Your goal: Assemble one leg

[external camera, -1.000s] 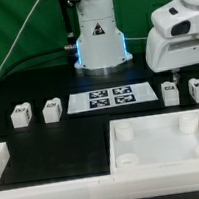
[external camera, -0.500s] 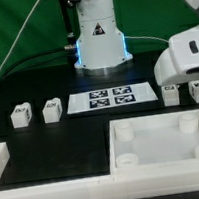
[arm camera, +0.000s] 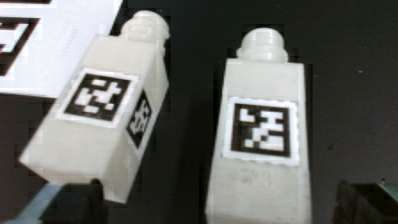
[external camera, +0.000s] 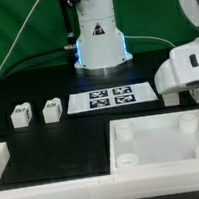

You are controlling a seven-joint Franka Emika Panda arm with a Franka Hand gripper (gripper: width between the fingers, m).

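Leg [arm camera: 103,100]: lying just beside a twin leg [arm camera: 263,125], near the marker board [arm camera: 63,20]. Gripper [arm camera: 214,200]: fingers apart, flanking the right leg, left finger over the other's end. Hazard, we judge: closing pinches both, or knocks one askew.

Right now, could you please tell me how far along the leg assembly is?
Done: nothing yet; the tray's corner sockets look empty. In hand: the open tool hangs over two legs, gripping neither. Left, likely: grasp one leg, carry it to the tray and seat it in a socket.
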